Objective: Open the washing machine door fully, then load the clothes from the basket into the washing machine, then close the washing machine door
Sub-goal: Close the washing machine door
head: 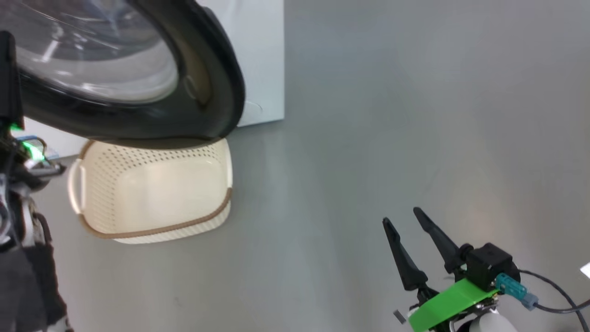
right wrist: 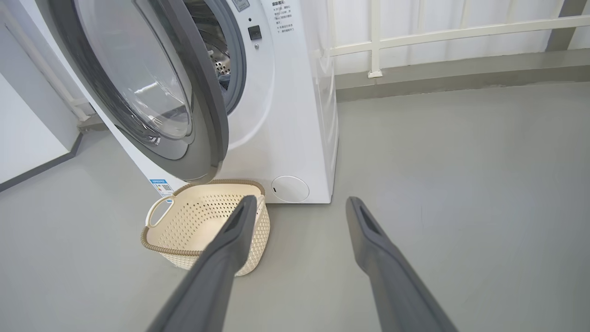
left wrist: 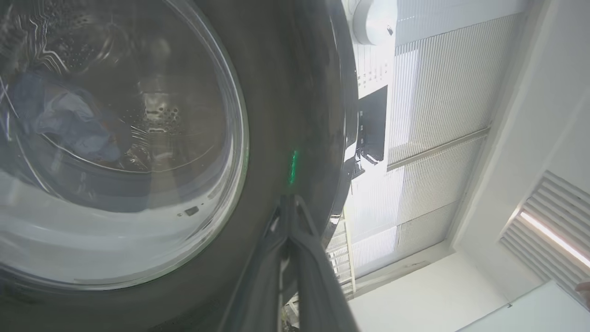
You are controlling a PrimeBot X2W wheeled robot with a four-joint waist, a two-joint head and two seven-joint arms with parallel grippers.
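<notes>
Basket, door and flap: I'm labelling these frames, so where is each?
basket (right wrist: 199,220), right wrist view, perforated inner wall.
washing machine door (head: 221,92), head view, glossy black rim.
round white flap (right wrist: 290,189), right wrist view, its centre.

- 1 washing machine (right wrist: 295,115).
- 1 washing machine door (right wrist: 213,115), on machine's front.
- 1 basket (right wrist: 193,251) just before machine, below door; 1 handle (right wrist: 156,214) visible.
- clothes (left wrist: 69,120) inside machine: 1 blue bundle, piece count unclear.
- 1 round flap (right wrist: 290,188) and 1 blue sticker (right wrist: 162,186) on machine's lower front.
- 2 grippers, 2 fingers each: left gripper (left wrist: 289,199) at machine's door, right gripper (right wrist: 300,200) apart from machine.
</notes>
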